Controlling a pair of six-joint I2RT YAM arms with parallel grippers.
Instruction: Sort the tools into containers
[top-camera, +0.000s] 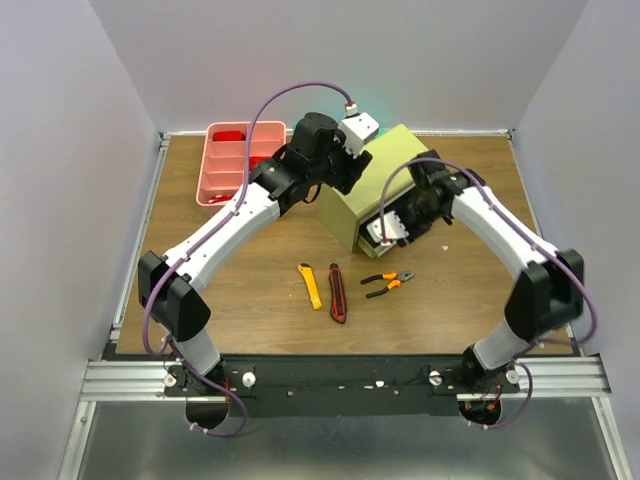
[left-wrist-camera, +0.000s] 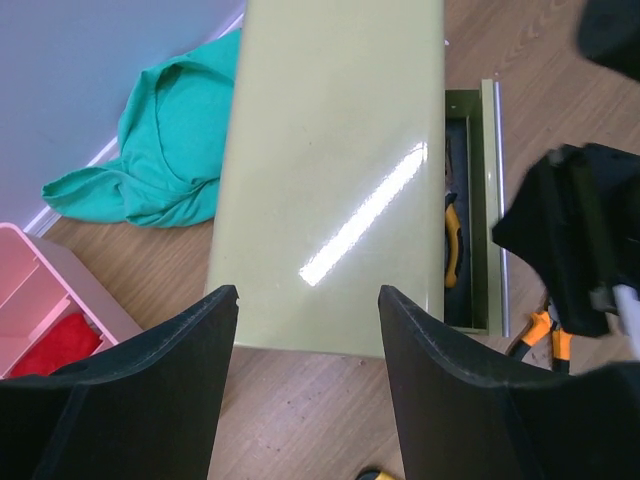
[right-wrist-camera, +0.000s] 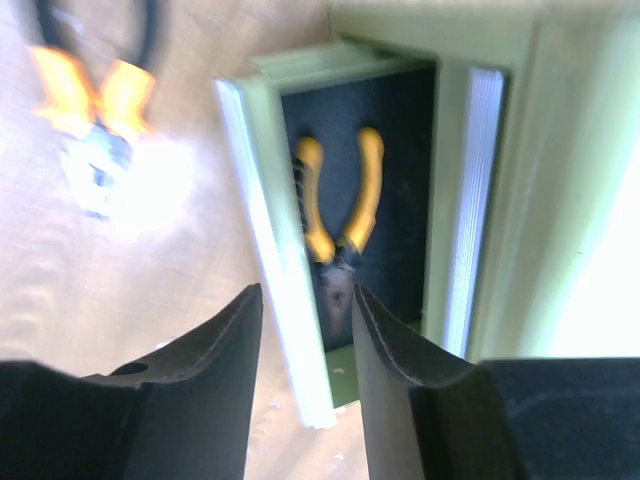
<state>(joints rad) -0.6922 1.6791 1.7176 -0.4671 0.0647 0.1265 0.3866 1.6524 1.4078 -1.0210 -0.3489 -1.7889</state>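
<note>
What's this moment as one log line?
left end effector open over chest | right end effector open, straddling drawer front | pliers inside

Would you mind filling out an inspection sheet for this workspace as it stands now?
Surface: wooden table, no spills seen.
Job's things: olive chest with one drawer open and yellow-handled pliers inside. A yellow utility knife, red-black utility knife and orange-handled pliers lie loose on the table. The pink tray holds several red items, too unclear to name.
Clutter: green cloth, crumpled by the wall between tray and chest.
Grippers: left gripper open over the chest's top; right gripper open at the drawer's front wall.
Cables: a purple cable loops above each arm.
Surroundings: pale walls; metal rail at the near edge.
</note>
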